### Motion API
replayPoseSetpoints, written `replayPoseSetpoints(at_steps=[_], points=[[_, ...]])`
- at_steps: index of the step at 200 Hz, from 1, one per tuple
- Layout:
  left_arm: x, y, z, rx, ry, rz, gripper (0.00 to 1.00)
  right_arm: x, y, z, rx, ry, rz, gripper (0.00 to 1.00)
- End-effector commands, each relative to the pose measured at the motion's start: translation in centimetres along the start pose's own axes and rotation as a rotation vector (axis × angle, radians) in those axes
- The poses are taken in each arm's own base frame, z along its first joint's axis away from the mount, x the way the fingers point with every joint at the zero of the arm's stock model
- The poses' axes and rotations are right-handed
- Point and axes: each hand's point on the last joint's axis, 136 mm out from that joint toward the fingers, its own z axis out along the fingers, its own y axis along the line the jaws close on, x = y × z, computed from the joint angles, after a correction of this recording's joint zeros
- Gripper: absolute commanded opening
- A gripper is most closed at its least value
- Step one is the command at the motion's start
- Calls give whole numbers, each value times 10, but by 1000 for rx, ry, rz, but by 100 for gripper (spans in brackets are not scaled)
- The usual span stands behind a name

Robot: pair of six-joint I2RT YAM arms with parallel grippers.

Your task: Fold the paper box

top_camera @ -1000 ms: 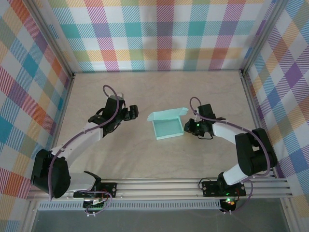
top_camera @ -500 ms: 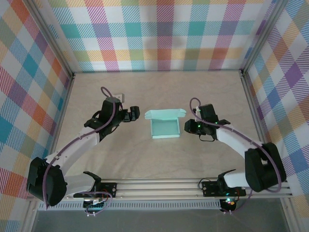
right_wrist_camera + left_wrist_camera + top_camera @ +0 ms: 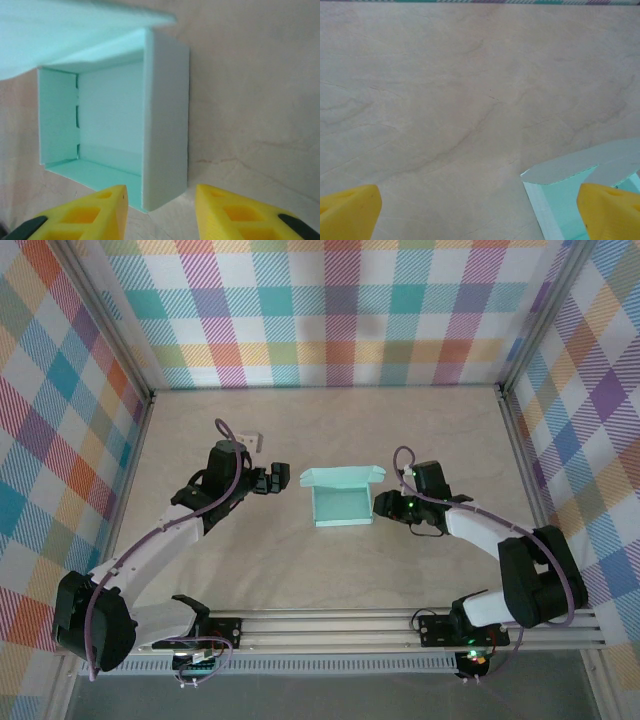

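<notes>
box loc: paper box (image 3: 343, 502) sits mid-table (image 3: 330, 425), between the two arms, a bit nearer the R side.
box state: tray formed w/ four walls up, open top; lid flap (image 3: 343, 476) on the far edge, not closed, rounded tabs at both ends.
long axis: runs L-R in top view, i.e. arm to arm; short sides face the grippers, flap hinge runs along the long far side.
key relation: right gripper (image 3: 160, 207) is at the box's R short wall (image 3: 167, 115). In right wrist view the near corner of that wall sits just ahead of the gap between the yellow fingers (image 3: 100, 215). Contact: can't tell, looks just shy.
right hand state: fingers apart, nothing held.
right arm pose: elbow swung out to the R, forearm low, wrist aimed L at the box.
left gripper (image 3: 281, 481): near the box's L end but apart from it, bare table between. In left wrist view the flap's L tab and tray corner sit off by the R finger.
left hand state: fingers wide apart, empty.
left arm pose: long reach fwd from base, wrist turned R toward the box.
nearer arm: right, clearly.
step (judged): tray done, lid left to close. R is placed to steady or pinch the side wall; L would have to close in and go over the far side to reach the flap.
risk (judged): thin card, so a push on the R wall w/o L support prob. slides the box L.
</notes>
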Motion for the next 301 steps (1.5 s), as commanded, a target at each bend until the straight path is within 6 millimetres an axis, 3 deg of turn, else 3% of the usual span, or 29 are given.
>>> replayPoseSetpoints(at_steps=[1, 30, 100, 236, 277, 301], points=[[-3, 0, -1, 18, -31, 4, 100, -9, 19, 6, -119, -8, 54, 39], [8, 1, 0, 27, -23, -3, 100, -4, 7, 16, -115, 11, 117, 34], [15, -2, 3, 52, -13, -20, 100, 2, 6, 25, -202, 41, 176, 31], [22, 0, 6, 49, 1, -18, 100, 19, -26, 38, -44, 91, 185, 26], [26, -1, 10, 55, 16, -15, 100, 9, -6, 28, -69, 74, 134, 30], [28, -3, 14, 64, 30, -8, 100, -1, 9, 10, -89, 36, 74, 44]])
